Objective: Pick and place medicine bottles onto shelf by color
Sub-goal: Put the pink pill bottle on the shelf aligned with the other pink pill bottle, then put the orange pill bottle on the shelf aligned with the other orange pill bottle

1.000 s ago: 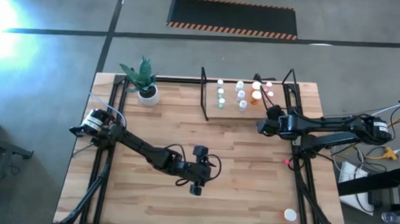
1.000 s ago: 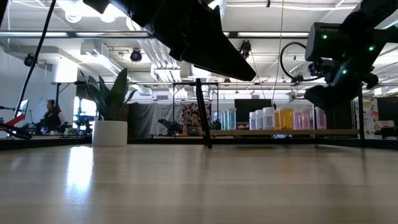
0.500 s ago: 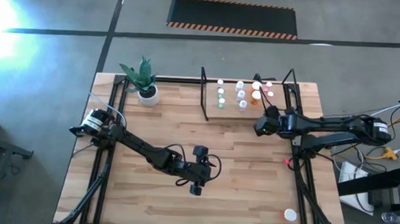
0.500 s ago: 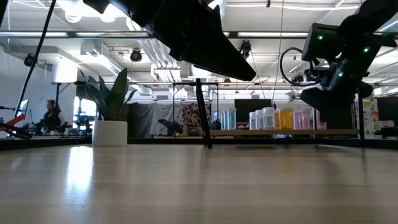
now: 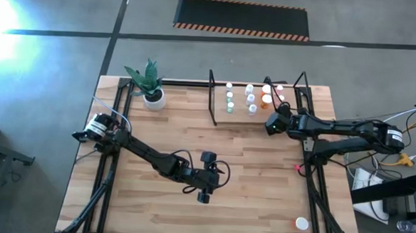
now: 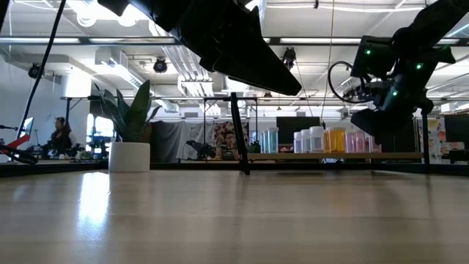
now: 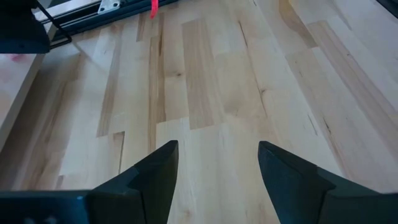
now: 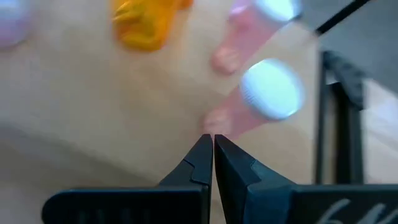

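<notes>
High view has the right tool (image 5: 269, 125) just beside the shelf (image 5: 240, 112), at the near edge of its pink end, and in the right wrist view its two fingers (image 8: 198, 165) are pressed together with nothing between them. Directly ahead of those closed tips stand two pink medicine bottles (image 8: 261, 99) with white caps, and an orange one (image 8: 144, 25) sits farther along the board. From the low view the medicine bottles (image 6: 322, 139) stand in a row on the shelf, green, white, orange, then pink, with the right tool hanging just in front of the pink ones. Well apart from the shelf, the left tool (image 5: 204, 195) waits over the bare tabletop (image 7: 211, 93), fingers (image 7: 149, 180) spread and holding nothing.
</notes>
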`<action>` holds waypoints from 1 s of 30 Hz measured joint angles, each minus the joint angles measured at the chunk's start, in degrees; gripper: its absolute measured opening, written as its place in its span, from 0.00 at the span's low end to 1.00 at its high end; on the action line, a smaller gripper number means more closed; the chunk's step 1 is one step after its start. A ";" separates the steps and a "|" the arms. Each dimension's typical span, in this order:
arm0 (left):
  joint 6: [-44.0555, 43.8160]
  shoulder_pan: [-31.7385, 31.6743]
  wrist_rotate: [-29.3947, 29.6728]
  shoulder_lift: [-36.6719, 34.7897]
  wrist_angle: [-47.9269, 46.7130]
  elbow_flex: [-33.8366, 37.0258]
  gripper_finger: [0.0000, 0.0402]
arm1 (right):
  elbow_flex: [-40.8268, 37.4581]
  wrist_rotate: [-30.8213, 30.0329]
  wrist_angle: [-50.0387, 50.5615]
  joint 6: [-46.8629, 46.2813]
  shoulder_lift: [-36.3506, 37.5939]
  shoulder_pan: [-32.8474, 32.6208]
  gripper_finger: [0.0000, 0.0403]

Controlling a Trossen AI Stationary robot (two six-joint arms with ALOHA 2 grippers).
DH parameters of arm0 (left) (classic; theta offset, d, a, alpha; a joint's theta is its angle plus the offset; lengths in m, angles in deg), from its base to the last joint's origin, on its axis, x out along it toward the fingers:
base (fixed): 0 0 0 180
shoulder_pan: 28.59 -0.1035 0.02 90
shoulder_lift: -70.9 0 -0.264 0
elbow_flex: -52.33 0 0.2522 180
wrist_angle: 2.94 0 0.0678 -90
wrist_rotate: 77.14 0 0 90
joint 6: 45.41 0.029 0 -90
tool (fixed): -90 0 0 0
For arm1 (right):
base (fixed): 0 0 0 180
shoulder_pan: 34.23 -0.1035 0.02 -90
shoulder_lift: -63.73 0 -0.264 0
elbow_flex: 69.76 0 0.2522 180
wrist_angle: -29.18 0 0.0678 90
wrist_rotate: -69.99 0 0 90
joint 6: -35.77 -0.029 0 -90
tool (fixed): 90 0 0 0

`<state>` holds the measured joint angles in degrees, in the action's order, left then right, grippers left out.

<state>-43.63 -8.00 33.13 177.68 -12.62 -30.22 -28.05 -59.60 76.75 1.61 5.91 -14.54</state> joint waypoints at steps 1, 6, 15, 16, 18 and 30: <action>0.00 0.04 0.00 0.00 0.00 0.00 0.51 | 0.00 1.86 0.26 0.05 0.36 -0.59 0.02; -0.02 0.06 0.00 0.00 0.00 0.12 0.51 | 2.83 17.75 4.97 -3.43 1.52 -6.74 0.02; -0.47 0.30 -0.01 0.02 0.02 1.12 0.51 | 10.46 25.23 16.00 -19.09 1.40 -37.78 0.02; -0.60 0.30 0.00 0.02 0.07 1.18 0.51 | 11.61 25.23 16.04 -20.69 1.40 -41.67 0.02; -1.11 0.30 -0.02 0.02 0.07 1.32 0.51 | 14.13 25.29 16.11 -23.87 1.39 -48.81 0.02; -1.41 0.30 -0.01 0.02 0.29 1.33 0.51 | 24.84 30.64 16.74 -46.51 -3.18 -74.62 0.15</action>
<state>-45.05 -7.70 33.13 177.70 -12.33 -28.89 -3.21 -28.96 93.49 -44.90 2.73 -89.17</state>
